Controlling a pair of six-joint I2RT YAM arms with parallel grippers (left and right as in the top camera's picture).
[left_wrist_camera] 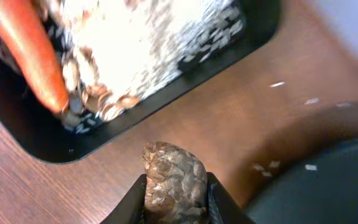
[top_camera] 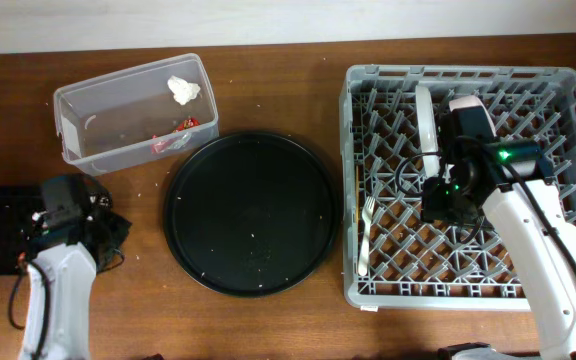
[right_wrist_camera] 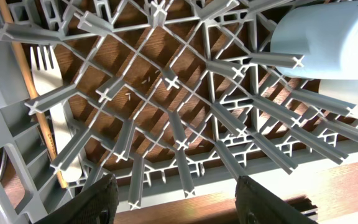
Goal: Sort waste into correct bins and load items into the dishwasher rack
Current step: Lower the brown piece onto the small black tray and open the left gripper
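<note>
- The left gripper (left_wrist_camera: 174, 204) is closed narrow on the small brown lump (left_wrist_camera: 173, 169), which sits pinched between its two fingers (left_wrist_camera: 133, 200) over the bare wooden table (left_wrist_camera: 229, 118).
- Whether the lump touches the wood or hangs just above it is hard to say from the left wrist view.
- Just beyond the lump lies the shallow black tray (left_wrist_camera: 135, 115), holding beige food scraps (left_wrist_camera: 142, 43) and the orange carrot (left_wrist_camera: 33, 56) along its left side.
- The edge of the round black tray (left_wrist_camera: 334, 180) shows at the lower right of that view.
- The clear tub (top_camera: 88, 110) stands at the back left, with the white tissue (top_camera: 183, 90) and the red wrapper (top_camera: 181, 126) inside.
- The right gripper (right_wrist_camera: 174, 200) hovers over the dishwasher rack (top_camera: 558, 190) — fingers spread wide, nothing between them.
- In the rack, the white fork (right_wrist_camera: 53, 112) lies beside the wooden chopstick (right_wrist_camera: 27, 93) at the left wall.
- The white plate (top_camera: 426, 125) stands on edge among the pegs, and the light blue cup (right_wrist_camera: 328, 40) lies on its side.
</note>
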